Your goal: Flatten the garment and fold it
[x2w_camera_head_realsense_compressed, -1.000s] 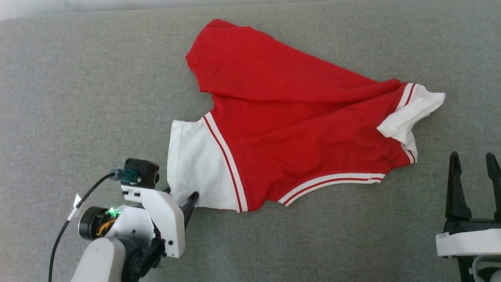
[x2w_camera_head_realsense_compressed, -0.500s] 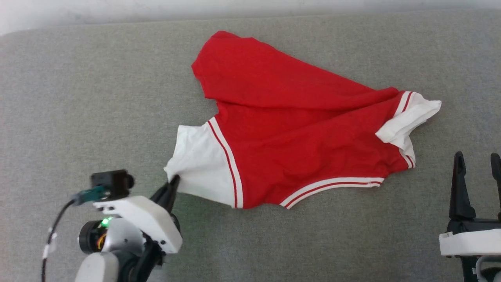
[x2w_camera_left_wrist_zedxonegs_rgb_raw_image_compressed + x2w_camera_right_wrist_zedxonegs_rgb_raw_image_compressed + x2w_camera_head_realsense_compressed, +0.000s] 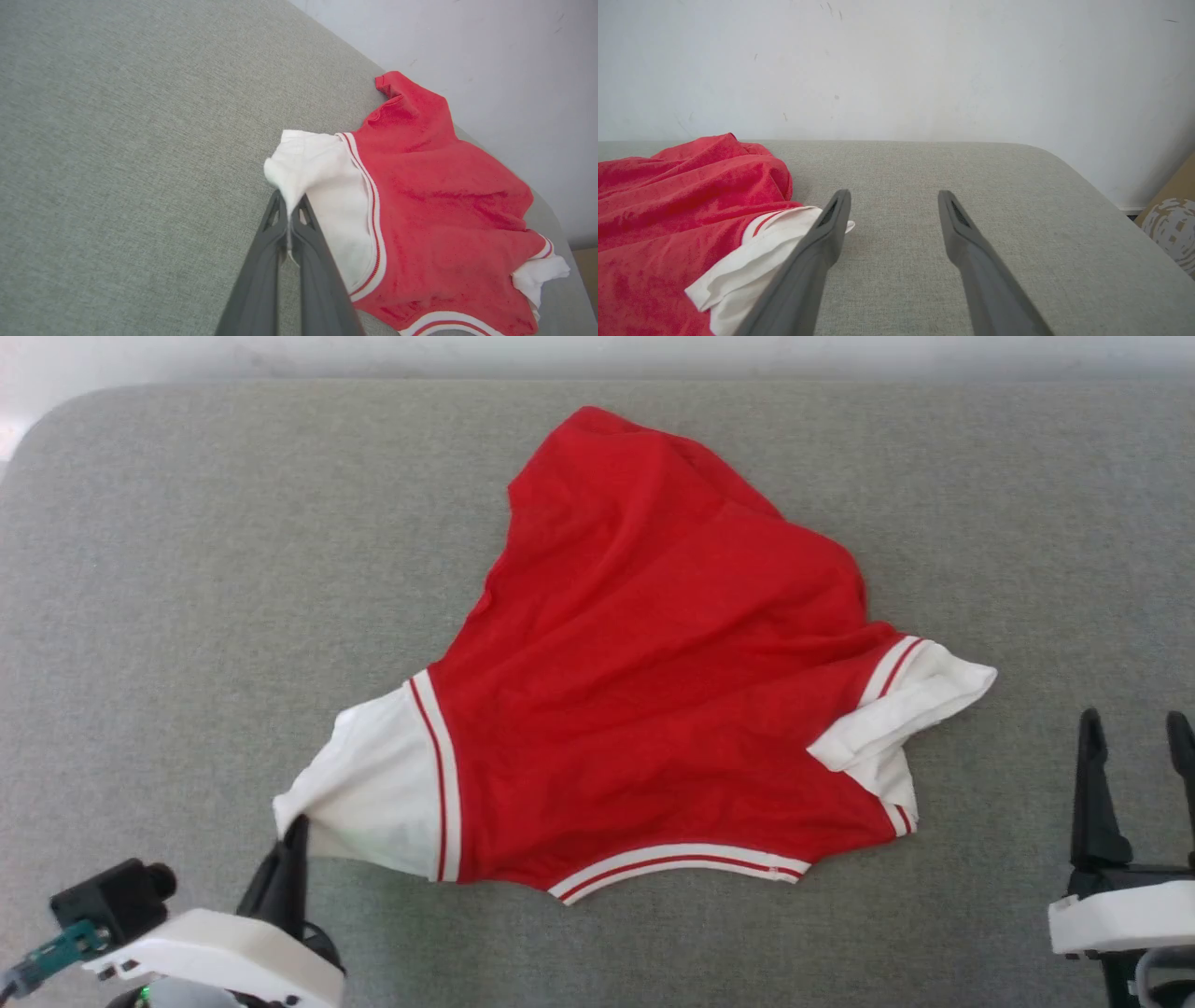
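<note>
Subject: the garment [image 3: 653, 709], a red jersey T-shirt, lies rumpled on a grey upholstered surface [image 3: 187, 569]. It is not yet flat. Its long axis runs sleeve to sleeve, left to right. The red body narrows to a bunched tip on the garment's far side, toward the pale wall [image 3: 896, 70]. A curved striped trim band [image 3: 672, 868] marks the garment's near edge between the sleeves; I judge it to be the neckline.

Left sleeve [image 3: 373, 793]: white, drawn out to a point at the garment's near-left corner. The left gripper [image 3: 297, 826] is clamped on that point. The left wrist view shows white cloth pinched between the closed fingers.

Right sleeve [image 3: 920, 700]: white, folded back on itself and crumpled, unheld. The right gripper [image 3: 1134, 728] stands off the garment's right side, on the near side of this sleeve, with jaws wide apart and nothing between them. In the right wrist view the sleeve's tip shows just past the inner finger, slightly into the gap as seen.

Finding: flattening is in hand and one corner is secured. The free sleeve lies to the inside of the right gripper and slightly beyond it. This arm is plainly the nearer one. The next move likely calls for a short reach inward to take that sleeve, then tension along the sleeve-to-sleeve axis.

Risk: the doubled sleeve may yield a single layer only.
</note>
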Controlling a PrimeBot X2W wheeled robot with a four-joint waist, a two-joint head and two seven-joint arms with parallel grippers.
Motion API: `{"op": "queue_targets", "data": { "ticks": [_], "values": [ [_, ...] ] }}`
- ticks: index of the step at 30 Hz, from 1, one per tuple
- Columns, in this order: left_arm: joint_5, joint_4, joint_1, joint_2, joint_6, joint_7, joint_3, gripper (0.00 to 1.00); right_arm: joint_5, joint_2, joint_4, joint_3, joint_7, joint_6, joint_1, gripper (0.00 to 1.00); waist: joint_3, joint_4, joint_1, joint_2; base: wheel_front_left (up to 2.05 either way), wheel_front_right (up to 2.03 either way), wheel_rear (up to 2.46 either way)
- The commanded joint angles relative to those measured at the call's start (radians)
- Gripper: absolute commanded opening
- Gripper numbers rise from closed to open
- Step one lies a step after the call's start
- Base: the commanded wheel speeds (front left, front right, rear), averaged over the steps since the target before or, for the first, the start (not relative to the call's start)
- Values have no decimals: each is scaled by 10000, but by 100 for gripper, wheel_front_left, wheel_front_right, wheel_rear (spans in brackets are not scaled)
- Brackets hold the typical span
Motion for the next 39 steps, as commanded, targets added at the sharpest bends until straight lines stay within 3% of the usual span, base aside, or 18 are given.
{"op": "queue_targets", "data": {
  "ticks": [1, 7, 11, 28, 32, 36, 39],
  "values": [
    [-81, -47, -6, -64, -76, -68, -72, 0, -1, 7, -31, 63, 34, -11, -20, 100, 30, 134, 0, -1, 0, 0, 0],
    [-113, 163, -274, -167, -49, -281, -649, 0, -56, 7, -44, 799, 786, -11, -391, 100, 127, 213, 0, -1, 0, 0, 0],
    [-130, 313, -402, -187, -65, -363, -841, 0, 614, 7, 495, 534, 1619, -11, -840, 100, 231, 232, 0, -1, 0, 0, 0],
    [-239, 731, -929, -211, -227, -534, -1287, 0, 379, 7, 2521, 367, 3641, -11, -2658, 100, 904, 731, 0, -1, 0, 0, 0],
    [-253, 811, -1013, -213, -233, -550, -1337, 0, 1090, 7, 3192, 290, 4250, -11, -2860, 100, 966, 801, 0, -1, 0, 0, 0],
    [-274, 874, -1075, -202, -242, -535, -1377, 0, 1258, 7, 3404, 726, 4632, -11, -3044, 100, 1009, 822, 0, -1, 0, 0, 0],
    [-317, 884, -1084, -179, -243, -513, -1365, 0, 757, 7, 3184, 1346, 5410, -11, -3183, 100, 1034, 745, 0, -1, 0, 0, 0]
  ]
}}
